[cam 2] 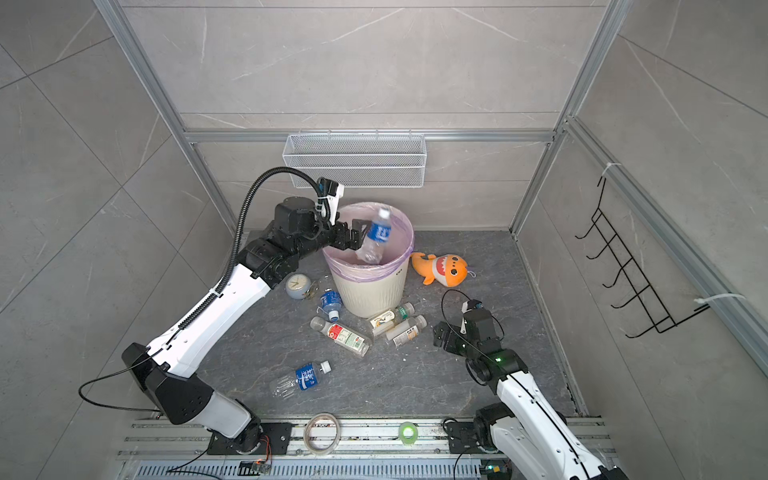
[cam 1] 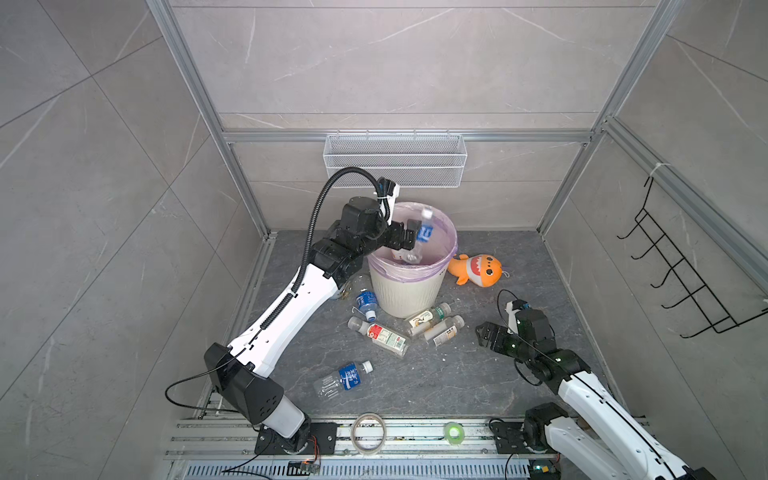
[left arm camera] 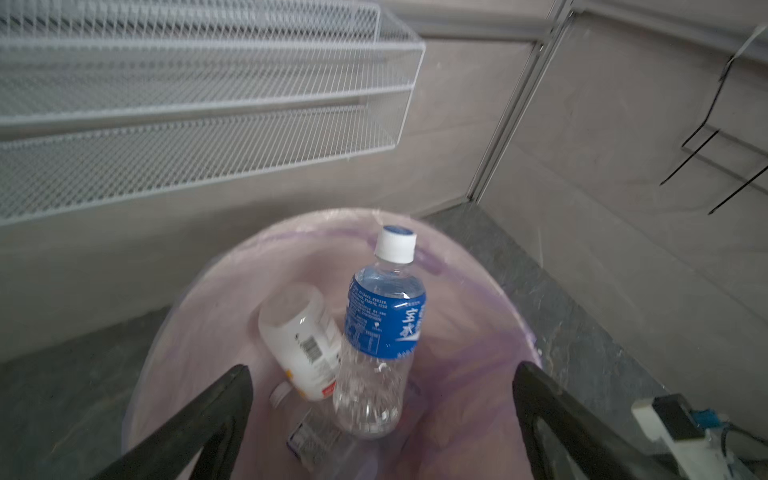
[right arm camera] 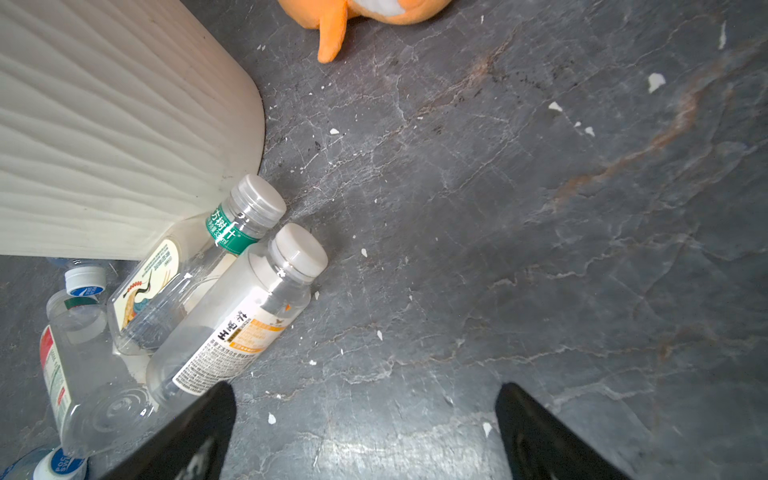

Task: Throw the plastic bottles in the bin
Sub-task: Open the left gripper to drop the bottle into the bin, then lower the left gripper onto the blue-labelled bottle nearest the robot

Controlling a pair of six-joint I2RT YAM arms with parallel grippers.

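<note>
Bottle (left arm camera: 380, 332) loose over bin (cam 1: 409, 291); L gripper (cam 1: 405, 231) spread, R gripper (right arm camera: 365, 386) spread; clock (cam 1: 344, 293) part-hidden.

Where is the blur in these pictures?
Left wrist view: the blue-label bottle smears toward its base, the bin rim is soft. In both top views that bottle streaks above the bin. Right wrist view is sharpest: the floor bottles show crisp labels.

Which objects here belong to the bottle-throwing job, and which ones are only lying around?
Job: bin; blue-label bottle and white bottle inside it; on the floor: small blue bottle, red-label bottle, crane-label bottle, orange-label bottle, front blue bottle.

Lying about: plush shark; clock; clear tape roll; green tape roll; wire basket.
</note>
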